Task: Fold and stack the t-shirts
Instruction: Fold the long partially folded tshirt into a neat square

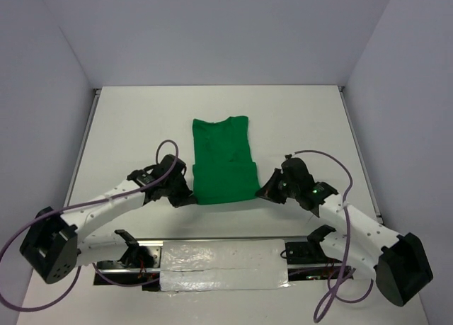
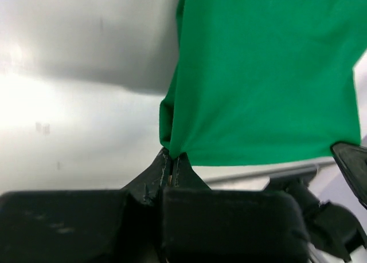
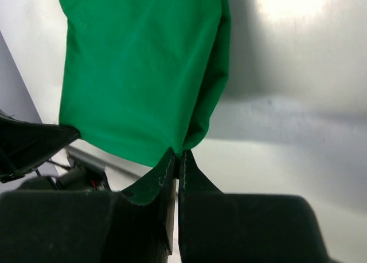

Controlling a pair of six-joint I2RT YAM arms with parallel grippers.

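Fingers on both arms are pressed together, each pair clamped on one near corner of the plain bright green short-sleeved cloth t-shirt (image 1: 223, 162).

The flat white table (image 1: 141, 120) carries everything. The t-shirt lies at its middle, between the two arms, with the neckline toward the far side and the hem toward the near side. From above it reads as a narrow oblong with nearly straight sides. An edge runs across it a little past halfway, and the part nearer than that edge is slightly wider. The cloth is soft and unmarked, with a few light creases around the chest.

The left fingers (image 1: 185, 197) hold the near left corner. In the left wrist view the two black fingers (image 2: 150, 180) meet with only a sliver of green between their tips. The cloth fans out away from the pinch and casts a dark shadow on the table along its left edge, so this corner is raised off the surface.

The right fingers (image 1: 263, 192) hold the near right corner the same way. In the right wrist view the black fingers (image 3: 198, 180) are closed tight on a bunched fold of green, again with a shadow beside the lifted edge.
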